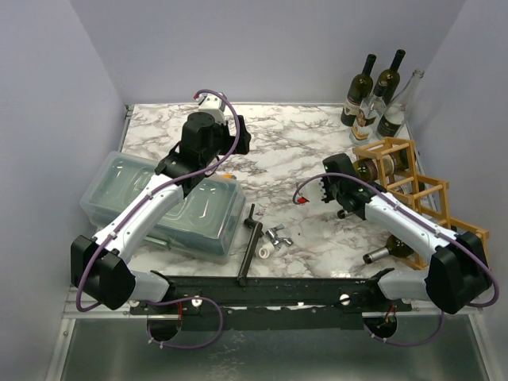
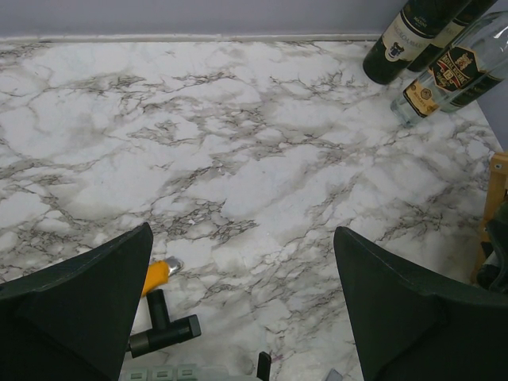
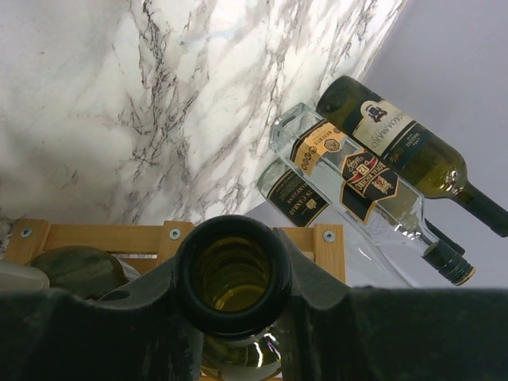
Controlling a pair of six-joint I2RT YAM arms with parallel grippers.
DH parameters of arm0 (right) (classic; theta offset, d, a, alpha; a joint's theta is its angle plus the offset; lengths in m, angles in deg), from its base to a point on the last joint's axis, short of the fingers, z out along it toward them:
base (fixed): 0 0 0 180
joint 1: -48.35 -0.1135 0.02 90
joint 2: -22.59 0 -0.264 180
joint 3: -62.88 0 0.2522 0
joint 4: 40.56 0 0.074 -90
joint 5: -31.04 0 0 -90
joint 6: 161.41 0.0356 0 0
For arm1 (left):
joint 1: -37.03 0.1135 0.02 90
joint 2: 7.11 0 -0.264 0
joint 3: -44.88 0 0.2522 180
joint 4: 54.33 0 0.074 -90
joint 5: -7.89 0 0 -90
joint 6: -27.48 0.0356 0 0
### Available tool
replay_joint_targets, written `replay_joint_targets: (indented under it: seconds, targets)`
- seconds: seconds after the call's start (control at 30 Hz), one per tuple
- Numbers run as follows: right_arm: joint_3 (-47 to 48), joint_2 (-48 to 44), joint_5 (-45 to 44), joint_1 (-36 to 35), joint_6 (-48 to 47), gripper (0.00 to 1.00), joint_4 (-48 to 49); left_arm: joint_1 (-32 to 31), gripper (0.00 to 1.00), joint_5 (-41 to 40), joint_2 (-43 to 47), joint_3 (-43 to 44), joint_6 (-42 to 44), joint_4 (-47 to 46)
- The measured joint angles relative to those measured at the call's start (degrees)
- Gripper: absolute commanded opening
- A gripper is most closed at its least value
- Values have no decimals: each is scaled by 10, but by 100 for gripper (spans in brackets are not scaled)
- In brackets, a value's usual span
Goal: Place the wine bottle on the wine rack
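Wooden wine rack [image 1: 389,143] with bottles [image 1: 390,252] in cells, right jaws clamping wine bottle [image 3: 232,274] neck, left jaws wide

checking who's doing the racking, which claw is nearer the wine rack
Right. The right claw is at the wine rack, shut on a wine bottle by its neck. The left claw hangs open over the marble table, well off to the rack's left.
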Motion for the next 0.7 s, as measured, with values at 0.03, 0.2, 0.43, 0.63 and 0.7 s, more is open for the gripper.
replay_joint_targets:
  seconds: [0.03, 0.2, 0.43, 0.63, 0.7]
  targets:
    - [-4, -2, 0, 0, -1, 1, 3, 0, 97, 0, 0, 0, 0, 0]
    - [-27, -11, -1, 3, -15, 3, 25, 0, 97, 0, 0, 0, 0, 0]
    - [-36, -13, 0, 5, -17, 46, 43, 0, 97, 0, 0, 0, 0, 0]
    - [-51, -23, 23, 5, -15, 70, 47, 0, 97, 0, 0, 0, 0, 0]
    - [-56, -29, 31, 4, -12, 76, 47, 1, 97, 0, 0, 0, 0, 0]
